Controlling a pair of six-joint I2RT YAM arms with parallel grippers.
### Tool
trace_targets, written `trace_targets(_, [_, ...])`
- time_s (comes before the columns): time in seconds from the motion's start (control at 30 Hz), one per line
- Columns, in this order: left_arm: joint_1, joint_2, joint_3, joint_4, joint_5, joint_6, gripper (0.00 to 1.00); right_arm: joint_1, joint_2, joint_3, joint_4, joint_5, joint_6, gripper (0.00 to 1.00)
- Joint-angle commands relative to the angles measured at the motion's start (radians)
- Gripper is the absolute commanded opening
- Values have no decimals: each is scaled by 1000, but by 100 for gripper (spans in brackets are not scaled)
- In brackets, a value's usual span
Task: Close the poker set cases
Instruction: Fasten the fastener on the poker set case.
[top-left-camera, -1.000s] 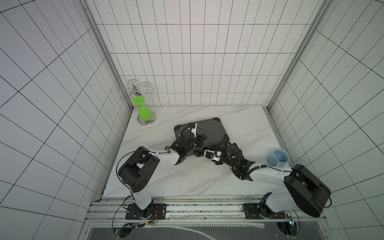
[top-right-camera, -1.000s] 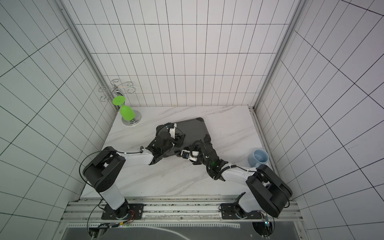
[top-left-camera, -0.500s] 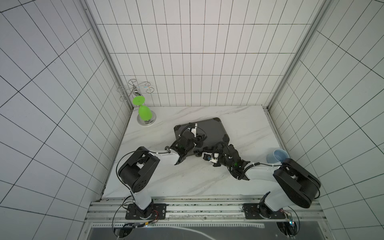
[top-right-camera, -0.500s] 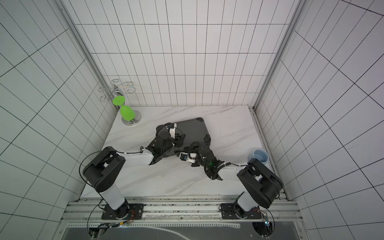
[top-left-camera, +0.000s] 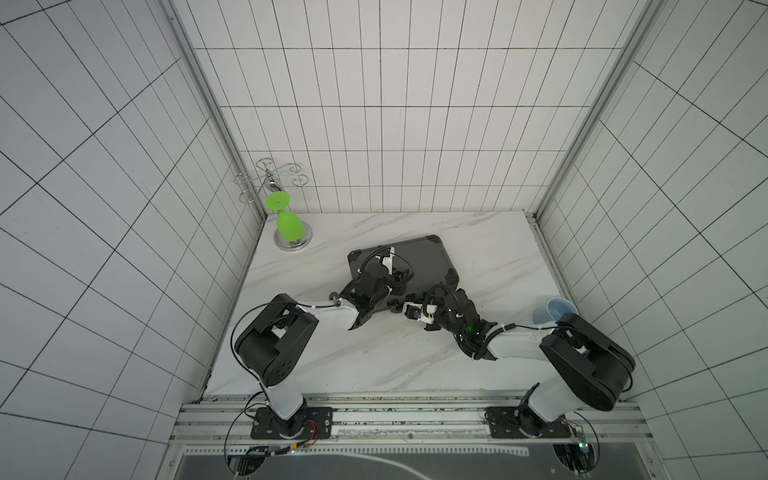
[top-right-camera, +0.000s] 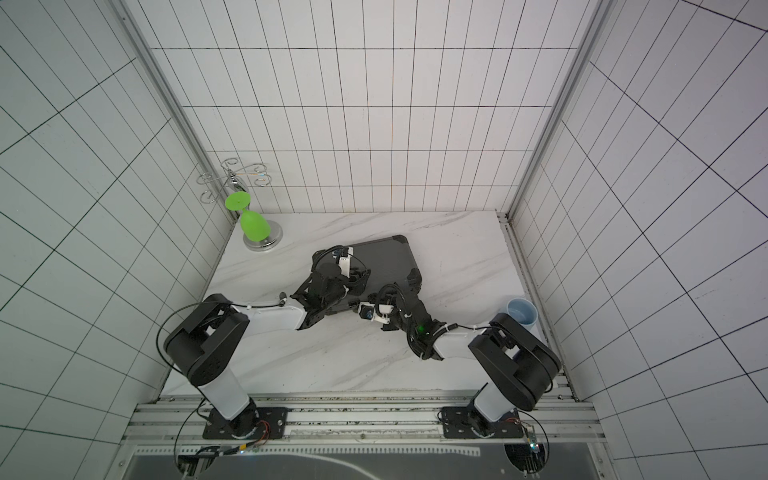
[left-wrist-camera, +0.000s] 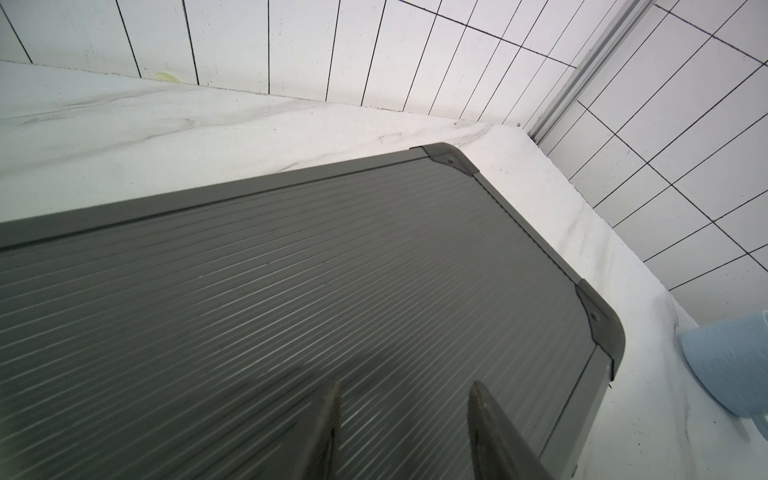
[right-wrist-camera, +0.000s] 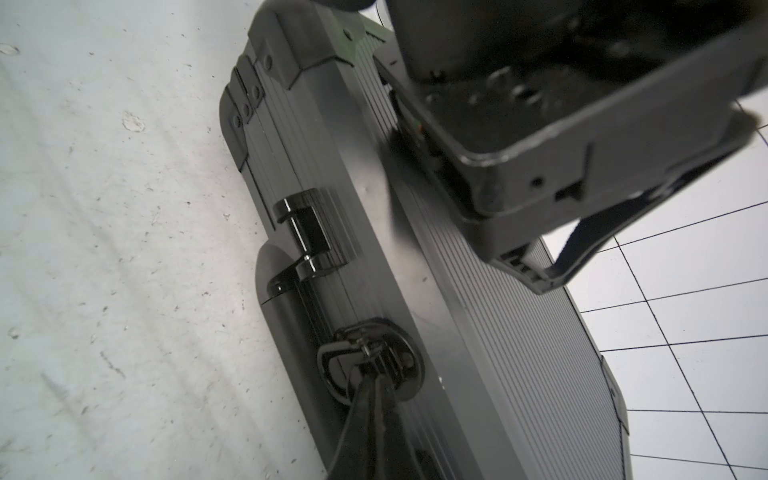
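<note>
The poker set case (top-left-camera: 419, 257) (top-right-camera: 384, 257) lies flat on the marble table with its dark grey ribbed lid (left-wrist-camera: 291, 270) up. My left gripper (left-wrist-camera: 404, 386) (top-left-camera: 401, 276) rests over the lid, open, with nothing between its fingers. My right gripper (right-wrist-camera: 370, 374) (top-left-camera: 405, 300) is at the case's front side, shut. Its fingertips press against the round black latch (right-wrist-camera: 374, 357), next to the handle (right-wrist-camera: 307, 237). I cannot tell whether any part of the latch is pinched. The chips are hidden.
A light blue cup (top-left-camera: 555, 316) (left-wrist-camera: 731, 365) stands at the table's right edge, near the right arm. An upside-down green glass (top-left-camera: 288, 224) hangs on a wire rack at the back left corner. Tiled walls close in three sides.
My right gripper has shut at the latch on the case's front, and the right arm shifted slightly. The left arm and the case have not moved.
</note>
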Motion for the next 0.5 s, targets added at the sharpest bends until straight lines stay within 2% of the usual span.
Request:
trace_targets(0.0, [-9, 46, -71, -250, 28, -37, 50, 6, 3, 87, -49, 13, -26, 0])
trace_targets(0.2, [-9, 38, -74, -252, 25, -36, 50, 11, 35, 93, -69, -10, -28, 0])
trace_targets(0.47, [-7, 35, -75, -252, 25, -34, 49, 47, 113, 39, 19, 42, 16, 0])
